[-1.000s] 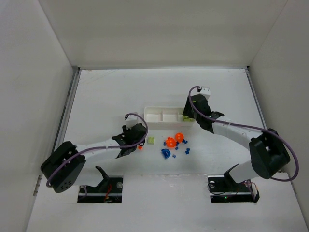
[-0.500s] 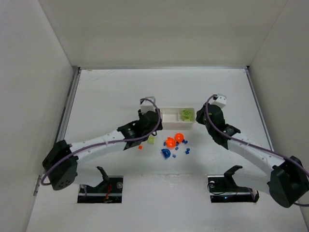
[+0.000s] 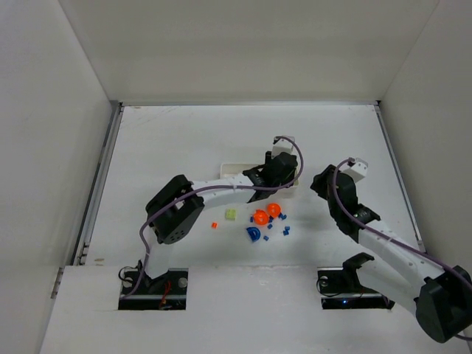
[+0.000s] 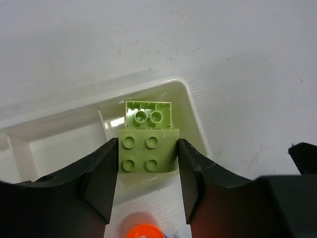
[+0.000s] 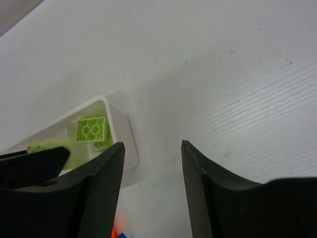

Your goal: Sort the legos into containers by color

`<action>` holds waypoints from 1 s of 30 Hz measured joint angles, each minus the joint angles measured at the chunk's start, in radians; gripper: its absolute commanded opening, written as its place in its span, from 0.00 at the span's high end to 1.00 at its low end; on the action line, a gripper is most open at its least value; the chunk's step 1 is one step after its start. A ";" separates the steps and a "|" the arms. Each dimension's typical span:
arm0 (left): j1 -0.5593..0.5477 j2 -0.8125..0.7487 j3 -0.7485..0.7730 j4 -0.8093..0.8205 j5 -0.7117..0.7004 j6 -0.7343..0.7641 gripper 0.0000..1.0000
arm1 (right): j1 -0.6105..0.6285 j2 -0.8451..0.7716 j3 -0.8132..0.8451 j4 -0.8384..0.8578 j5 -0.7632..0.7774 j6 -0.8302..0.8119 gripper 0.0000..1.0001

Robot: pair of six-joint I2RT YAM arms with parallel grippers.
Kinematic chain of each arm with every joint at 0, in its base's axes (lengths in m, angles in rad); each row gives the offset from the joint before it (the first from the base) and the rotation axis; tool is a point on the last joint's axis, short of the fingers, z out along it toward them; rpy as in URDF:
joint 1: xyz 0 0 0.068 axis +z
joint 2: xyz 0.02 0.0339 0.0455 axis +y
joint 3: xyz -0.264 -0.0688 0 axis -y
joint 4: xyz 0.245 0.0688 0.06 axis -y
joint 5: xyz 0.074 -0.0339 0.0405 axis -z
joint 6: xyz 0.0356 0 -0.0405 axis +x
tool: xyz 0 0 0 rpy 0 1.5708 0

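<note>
My left gripper [image 3: 278, 174] reaches over the right compartment of the white tray [image 3: 236, 174]. In the left wrist view it [image 4: 147, 148] is shut on a lime-green four-stud brick [image 4: 148, 154], held just above that compartment's near wall [image 4: 197, 124]. Another lime brick [image 4: 148, 113] lies upside down inside. My right gripper [image 3: 323, 184] is open and empty, to the right of the tray [image 5: 119, 130]; its jaws [image 5: 152, 151] frame bare table. Loose on the table: a lime brick [image 3: 231, 214], two orange rounded pieces [image 3: 260, 217], a blue ring [image 3: 253, 234], tiny blue bricks [image 3: 285, 229].
A tiny orange piece [image 3: 214, 224] lies left of the lime brick. The left arm's forearm spans the tray's near side. White walls enclose the table on three sides. An orange piece [image 4: 141, 232] shows just under the left fingers.
The left arm swung from the table left of the pile, over the tray, to its right compartment. The right arm drew back from the tray to the right.
</note>
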 measured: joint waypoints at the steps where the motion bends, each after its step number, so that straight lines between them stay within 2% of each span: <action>1: 0.000 0.027 0.021 0.000 0.004 0.004 0.77 | -0.004 -0.008 -0.004 0.001 0.000 0.002 0.42; 5: 0.002 0.083 0.066 -0.008 0.026 0.010 0.73 | -0.021 -0.017 -0.014 0.001 -0.005 0.008 0.41; 11: -0.001 0.090 0.091 -0.010 0.037 0.010 0.48 | -0.032 -0.018 -0.014 0.002 -0.013 0.015 0.38; 17: -0.003 0.089 0.093 -0.009 0.047 0.010 0.36 | -0.032 -0.016 -0.014 0.002 -0.013 0.016 0.38; 20: -0.002 0.081 0.087 -0.008 0.050 0.009 0.36 | -0.032 -0.013 -0.014 0.002 -0.013 0.016 0.40; 24: 0.008 0.030 0.033 0.003 0.050 0.007 0.45 | -0.013 -0.018 -0.014 0.002 -0.011 0.011 0.59; 27: 0.029 -0.066 -0.069 0.018 0.045 0.001 0.51 | 0.067 -0.028 -0.013 0.005 -0.011 0.000 0.70; 30: 0.066 -0.198 -0.189 0.029 0.033 -0.013 0.58 | 0.204 -0.005 0.003 0.016 -0.014 -0.027 0.73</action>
